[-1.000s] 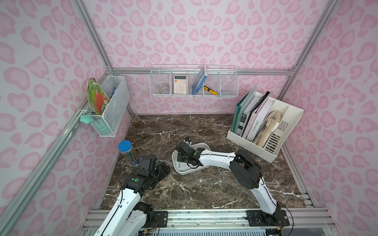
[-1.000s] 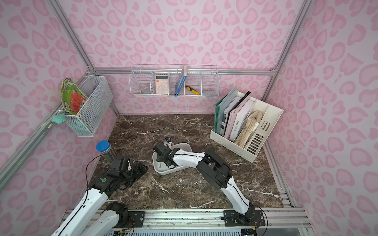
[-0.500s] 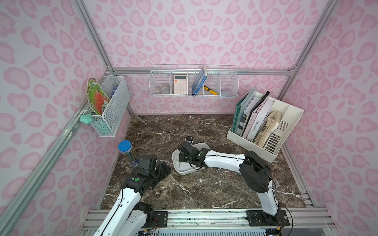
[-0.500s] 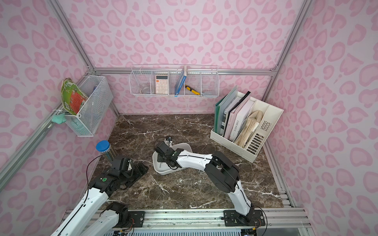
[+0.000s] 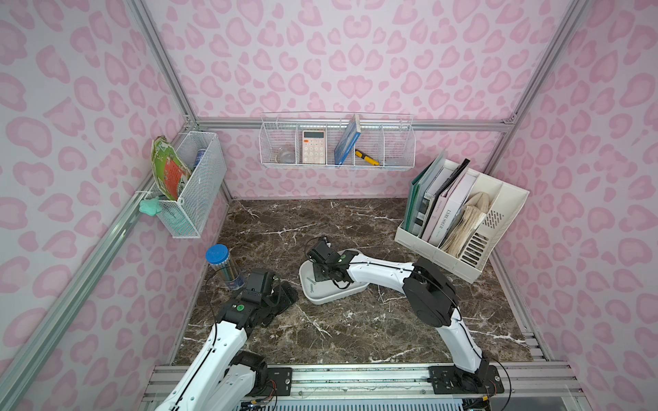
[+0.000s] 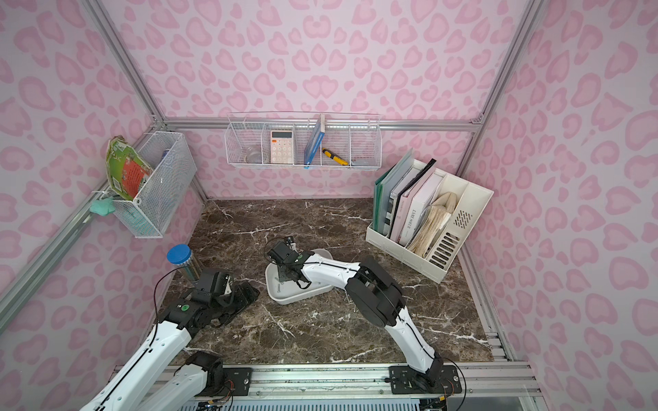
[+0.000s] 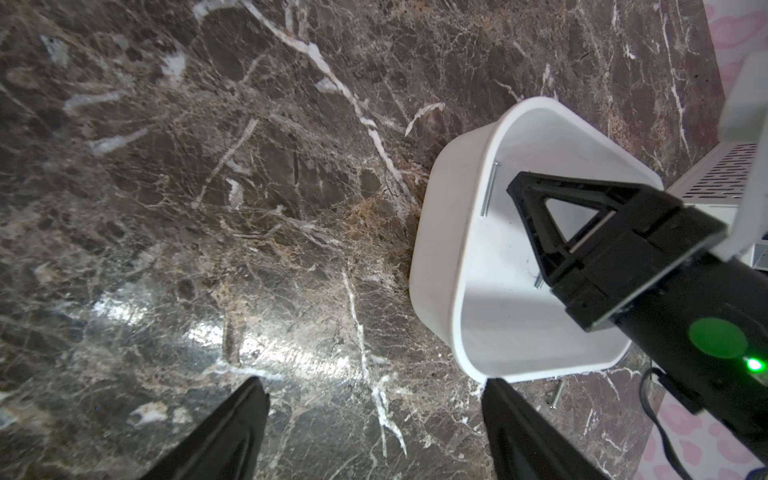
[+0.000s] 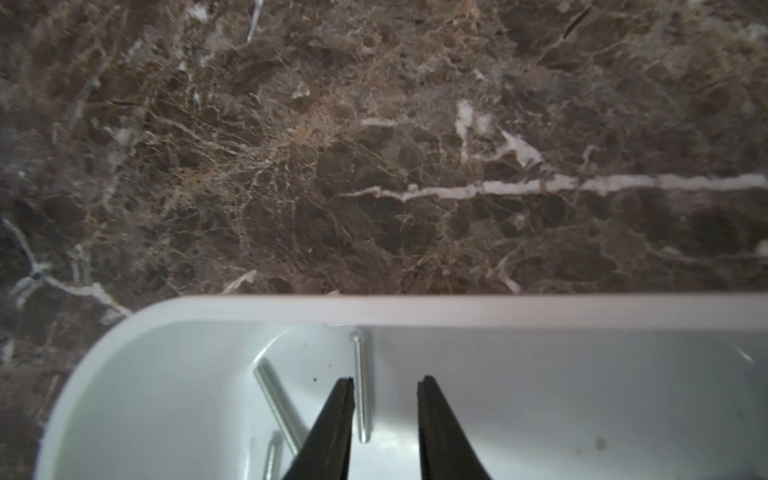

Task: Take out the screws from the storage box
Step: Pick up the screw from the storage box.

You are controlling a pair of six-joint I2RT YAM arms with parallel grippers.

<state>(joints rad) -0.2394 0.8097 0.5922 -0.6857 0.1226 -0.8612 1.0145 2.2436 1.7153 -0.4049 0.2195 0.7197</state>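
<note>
The screws (image 8: 360, 386) can be seen only in part. In the right wrist view three of them lie on the floor of the box (image 8: 415, 309), near a rounded corner, and the lowest one is cut off by the picture edge and by a black finger (image 8: 328, 428). How many more lie under the right gripper (image 8: 386, 415) I cannot tell, because the arm covers much of the box in both top views. There the screws (image 5: 312, 281) are only thin grey marks. They are slender and silver, with small heads, and one shows thread along its shaft. The box is white, shallow and smooth inside, with rounded corners, and it stands about in the middle of the marble table (image 5: 338, 331). The right gripper is down inside the box with its jaws apart. One screw lies on the floor in the gap, just beside one finger, and it is not pinched. In the left wrist view a long screw lies along the inner wall of the box (image 7: 432, 249), and a short piece of another shows beside the right gripper's finger. One more screw (image 7: 556, 395) lies outside on the table, near the box. The left gripper (image 7: 374, 436) is low beside the box, its jaws wide apart with nothing between them. Only the tips of its fingers are in that picture.
</note>
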